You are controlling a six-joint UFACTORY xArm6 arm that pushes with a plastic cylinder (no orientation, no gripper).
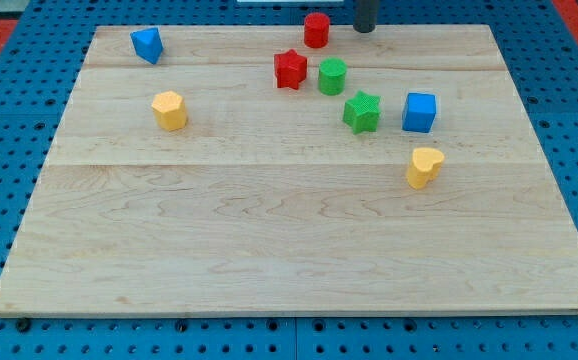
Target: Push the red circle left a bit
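My tip (365,30) sits at the bench's (269,260) top edge, just to the view's right of the red circle (316,29) and apart from it, with a small gap between. I have no fingers, only this rod, so nothing opens or shuts and nothing is held. That spot suits the job, I judge: from the circle's right side a slide toward the view's left should nudge it that way (a short one, since only a bit is asked). Below the circle lie the red star (290,69) and green circle (332,76), then the green star (362,112), blue cube (419,112) and yellow heart (424,166). Far left are the blue block (147,44) and yellow block (169,110), well clear of the path
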